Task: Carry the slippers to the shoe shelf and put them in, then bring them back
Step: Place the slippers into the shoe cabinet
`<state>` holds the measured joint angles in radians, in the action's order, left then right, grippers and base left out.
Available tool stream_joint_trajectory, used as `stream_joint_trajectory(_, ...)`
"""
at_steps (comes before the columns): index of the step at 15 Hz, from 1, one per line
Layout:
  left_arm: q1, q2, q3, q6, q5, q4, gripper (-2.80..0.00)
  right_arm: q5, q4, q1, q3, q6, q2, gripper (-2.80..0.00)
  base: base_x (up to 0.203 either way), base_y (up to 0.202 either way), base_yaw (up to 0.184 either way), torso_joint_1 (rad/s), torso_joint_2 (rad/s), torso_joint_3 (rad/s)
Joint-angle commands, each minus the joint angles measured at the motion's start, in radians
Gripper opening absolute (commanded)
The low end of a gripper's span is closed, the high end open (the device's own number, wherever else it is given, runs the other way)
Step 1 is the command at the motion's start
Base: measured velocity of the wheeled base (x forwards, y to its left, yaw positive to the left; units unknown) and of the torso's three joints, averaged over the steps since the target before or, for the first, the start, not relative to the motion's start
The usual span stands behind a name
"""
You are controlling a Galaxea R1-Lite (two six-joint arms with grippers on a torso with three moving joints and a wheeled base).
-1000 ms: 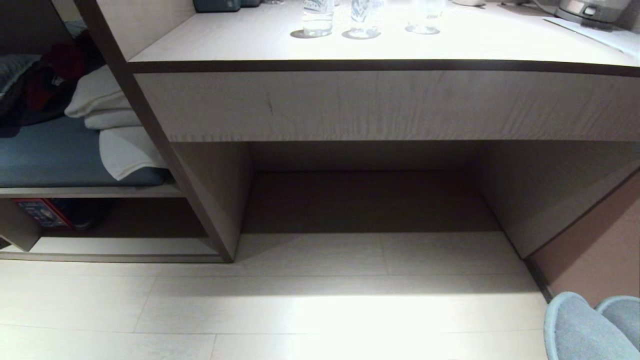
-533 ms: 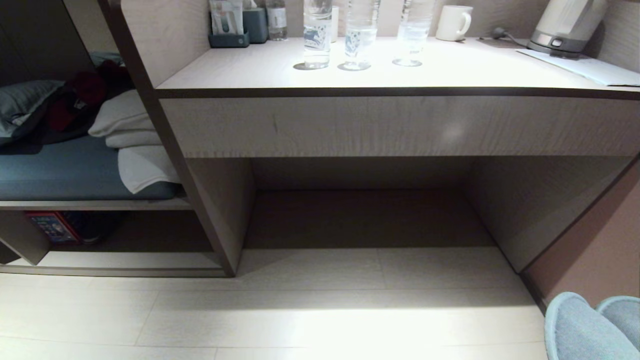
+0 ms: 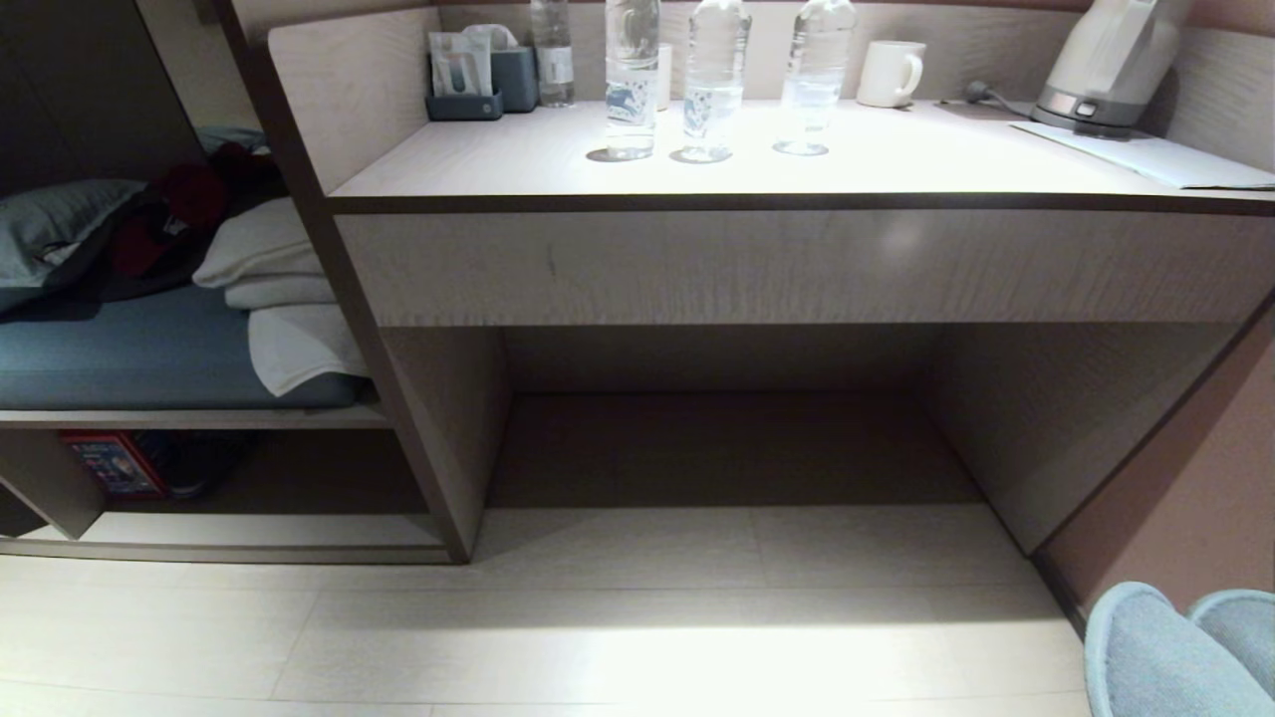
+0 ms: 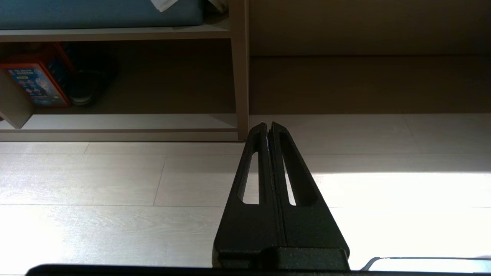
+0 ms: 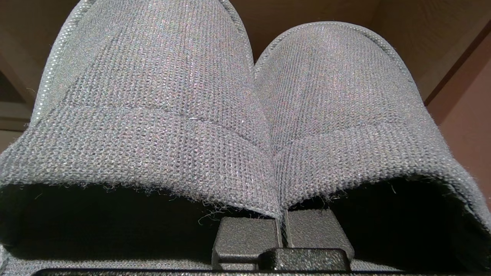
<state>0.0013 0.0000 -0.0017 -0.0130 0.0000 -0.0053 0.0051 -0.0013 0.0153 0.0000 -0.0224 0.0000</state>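
**Slippers pinched at their inner edges, shelf off to the side**

Head view: the pair of grey-blue knitted fabric slippers (image 3: 1180, 652) shows only as two rounded toes at about 4 o'clock, low over the pale floor (image 3: 598, 637). The low pale-wood shoe shelf (image 3: 249, 533), under the blue-cushioned seat (image 3: 149, 349), lies at 8 o'clock, well apart from them; a red box (image 3: 115, 463) stands inside it. The bench (image 3: 797, 159) with three clear water bottles (image 3: 712, 80) fills 12 o'clock.

Left wrist view: the left end effector (image 4: 268, 128) is empty, its black fingers pressed together, aimed toward the shelf's upright.

Right wrist view: the right end effector (image 5: 282, 230) is clamped on the slippers' adjoining inner edges at the open backs. Both long axes run away from the wrist, toes pointing toward 12 o'clock, side by side and touching. They look light, soft and floppy, so I judge the doubled rim the surest hold; the toes may sag.
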Motion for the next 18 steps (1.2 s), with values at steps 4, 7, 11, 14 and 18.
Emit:
stream_joint_trajectory(4, 0.0, 0.0, 0.0, -0.002, 0.0, -0.001, -2.8, 0.001, 0.001, -0.001, 0.002, -0.001, 0.001, -2.8, 0.0, 0.014, -0.004, 0.0, 0.0, 0.001)
stream_joint_trajectory(7, 0.0, 0.0, 0.0, -0.002, 0.0, -0.001, -2.8, 0.0, 0.0, 0.0, 0.002, -0.001, 0.002, -2.8, 0.001, 0.15, -0.007, 0.003, 0.0, 0.002)
stream_joint_trajectory(11, 0.0, 0.002, 0.0, -0.002, 0.0, -0.001, -2.8, -0.001, 0.0, 0.0, 0.002, -0.001, 0.002, -2.8, 0.0, 0.195, -0.002, 0.003, 0.0, 0.004)
stream_joint_trajectory(14, 0.0, 0.002, 0.0, -0.002, 0.0, -0.001, -2.8, 0.001, 0.0, 0.0, 0.002, -0.001, 0.002, -2.8, 0.0, 0.195, 0.0, 0.002, 0.0, 0.002)
stream_joint_trajectory(18, 0.0, 0.002, 0.0, -0.002, 0.0, -0.001, -2.8, -0.001, 0.0, 0.0, 0.002, -0.001, 0.002, -2.8, 0.0, 0.193, 0.0, 0.002, 0.0, 0.003)
